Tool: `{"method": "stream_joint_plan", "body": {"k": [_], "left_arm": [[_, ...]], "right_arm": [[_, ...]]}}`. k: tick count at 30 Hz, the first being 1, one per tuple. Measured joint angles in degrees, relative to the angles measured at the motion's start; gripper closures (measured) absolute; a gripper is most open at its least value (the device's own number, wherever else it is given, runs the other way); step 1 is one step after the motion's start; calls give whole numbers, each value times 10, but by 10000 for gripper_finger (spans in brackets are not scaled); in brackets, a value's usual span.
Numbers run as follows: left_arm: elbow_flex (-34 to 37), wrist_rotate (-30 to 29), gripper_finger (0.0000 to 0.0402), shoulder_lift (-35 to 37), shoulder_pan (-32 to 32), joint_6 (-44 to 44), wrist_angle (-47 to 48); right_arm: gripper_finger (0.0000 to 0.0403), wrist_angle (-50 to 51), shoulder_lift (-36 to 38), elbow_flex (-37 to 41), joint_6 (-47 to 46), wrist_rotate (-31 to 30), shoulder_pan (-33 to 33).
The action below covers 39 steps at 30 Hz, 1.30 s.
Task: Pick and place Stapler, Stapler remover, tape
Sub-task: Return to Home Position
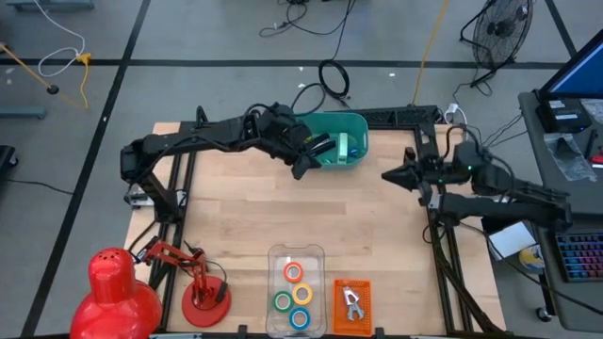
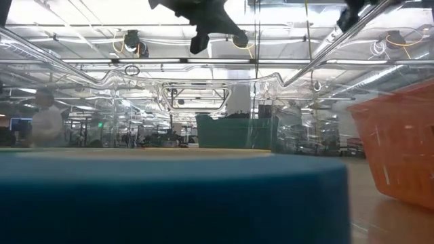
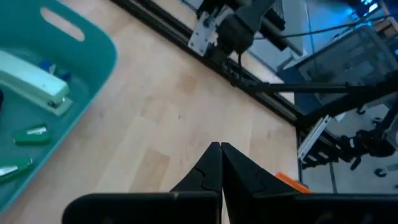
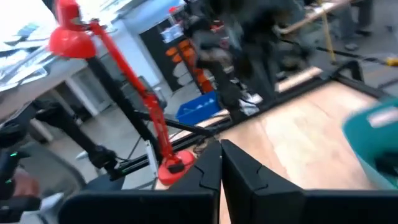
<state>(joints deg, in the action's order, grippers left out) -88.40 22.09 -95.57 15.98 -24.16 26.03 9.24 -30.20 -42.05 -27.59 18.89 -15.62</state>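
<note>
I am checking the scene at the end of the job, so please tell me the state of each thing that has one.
Left gripper: shut, empty, by the teal bin.
Right gripper: shut, empty, over the table's right side.
Tape rolls: all four in the clear bin.
Staple remover: lying in the orange basket.
Stapler: lying in the teal bin.

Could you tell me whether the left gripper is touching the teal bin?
Apart. The low view shows the left gripper hanging well above the teal bin, with open space between.
</note>
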Motion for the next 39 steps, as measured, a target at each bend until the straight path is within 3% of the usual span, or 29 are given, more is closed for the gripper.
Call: {"method": "stream_joint_plan", "body": {"k": [8,12,22,29,39], "left_arm": [[0,9,401,0,7,-6,0],[0,19,401,0,7,-6,0],[0,21,401,0,9,-7,13],[0,21,401,0,8,-8,17],[0,20,401,0,8,-14,16]], "right_arm": [[403,-35,121,148,-61,-126,73],[403,-44,158,192,-62,-158,118],[403,-58,219,268,-84,-193,203],[403,-168,246,298,-37,-204,253],[403,-179,283,372,-58,-201,275]]}}
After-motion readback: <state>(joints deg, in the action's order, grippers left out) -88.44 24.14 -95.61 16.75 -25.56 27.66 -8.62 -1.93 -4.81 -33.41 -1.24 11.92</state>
